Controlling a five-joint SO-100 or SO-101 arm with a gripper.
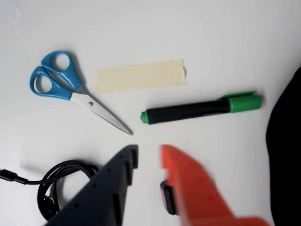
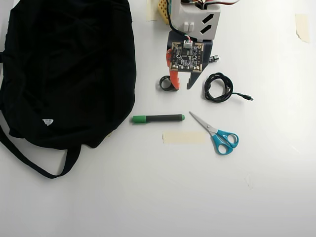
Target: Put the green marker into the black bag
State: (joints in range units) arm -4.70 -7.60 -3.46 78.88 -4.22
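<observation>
Overhead view shows the green marker (image 2: 158, 118) lying flat on the white table (image 2: 148, 197), and everything else is easiest placed against it. The black bag (image 2: 64, 69) sits just beside the marker's capped end, on the picture's left, its edge near the cap but apart from it. A strip of masking tape (image 2: 183, 137) lies just below the marker, and the blue-handled scissors (image 2: 217, 135) lie off its other end, blades pointing toward it. A coiled black cable (image 2: 217, 87) rests above the scissors. Directly above the marker hangs the gripper (image 2: 180, 85), with a small black ring-shaped thing (image 2: 165, 83) on the table well below its orange finger.

From the wrist view, the gripper (image 1: 148, 154) is parted to a moderate gap and holds nothing; the marker (image 1: 200, 109) lies crosswise ahead of its tips, near but untouched.

The main risks, as I judge them: the marker is round and may roll away if one finger meets it first. A grasp near the uncapped end would leave it hanging unbalanced and it could tilt or slip out. The tape and scissor tips sit close, so a descent too far past the marker could snag them. The bag looks soft and collapsed, with no opening visible, so a release may land on top of the fabric.
</observation>
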